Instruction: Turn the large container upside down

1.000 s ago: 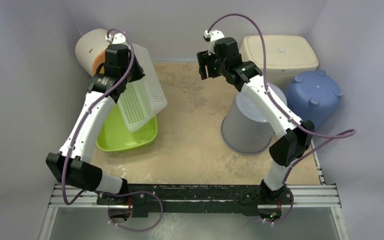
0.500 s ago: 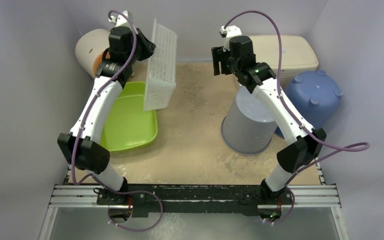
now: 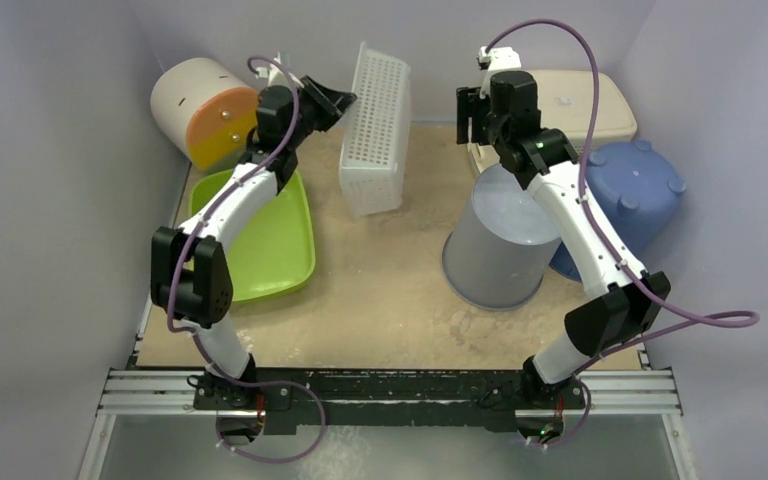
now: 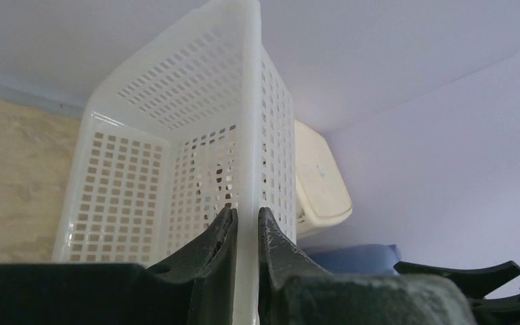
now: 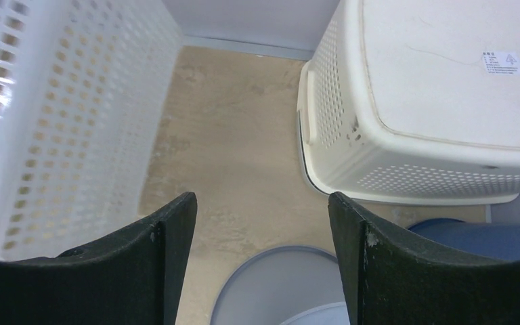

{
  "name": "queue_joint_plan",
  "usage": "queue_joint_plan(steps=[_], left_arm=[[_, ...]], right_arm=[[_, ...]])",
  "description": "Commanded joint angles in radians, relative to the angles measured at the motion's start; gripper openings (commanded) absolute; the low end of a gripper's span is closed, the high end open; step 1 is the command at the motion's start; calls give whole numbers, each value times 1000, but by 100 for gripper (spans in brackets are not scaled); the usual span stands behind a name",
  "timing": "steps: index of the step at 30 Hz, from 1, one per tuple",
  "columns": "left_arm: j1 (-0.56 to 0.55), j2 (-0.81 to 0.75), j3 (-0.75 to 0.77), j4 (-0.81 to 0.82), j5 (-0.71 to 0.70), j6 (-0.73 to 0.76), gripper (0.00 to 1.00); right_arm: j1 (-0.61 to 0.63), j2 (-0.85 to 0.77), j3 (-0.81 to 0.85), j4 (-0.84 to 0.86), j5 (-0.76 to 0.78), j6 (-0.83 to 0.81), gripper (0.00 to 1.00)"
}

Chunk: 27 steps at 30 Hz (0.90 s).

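The large container is a white perforated basket [image 3: 373, 130]. It stands on edge at the back middle of the table, its open side facing left. My left gripper [image 3: 345, 98] is shut on the basket's rim, and the left wrist view shows the rim [image 4: 247, 135] pinched between the two fingers, with the gripper [image 4: 244, 213] low in frame. Whether the basket's lower end touches the table I cannot tell. My right gripper [image 3: 475, 120] hangs to the right of the basket, apart from it. In the right wrist view this gripper [image 5: 262, 200] is open and empty, with the basket wall [image 5: 61, 115] at the left.
A green tray [image 3: 260, 240] lies at the left below a white and orange drum [image 3: 200, 105]. At the right stand an upturned grey bucket [image 3: 495, 250], a blue tub [image 3: 625, 195] and a cream hamper [image 3: 570, 105] by the back wall.
The left arm has swung the basket up off the green tray and rightward to the back middle, turning it onto its edge. The right arm has drawn back to the right.
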Motion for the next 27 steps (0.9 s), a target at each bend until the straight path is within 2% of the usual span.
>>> queue_joint_plan(steps=[1,8,13,20,27], left_arm=[[-38,48,-79,336,57,-172,0],[-88,152,-100,415,94,-252,0],[-60,144,-214,386,70,-250,0],[50,103,-337,218,-1,-133,0],[91,134,-224,-115,-114,106,0]], right_arm=[[-13,-45,-9,33,30,-9,74],[-28,-40,-15,43,18,-12,74],[-33,-32,-32,53,0,-8,74],[-41,-9,-38,65,-22,-12,74],[-48,15,-34,68,-44,-8,74]])
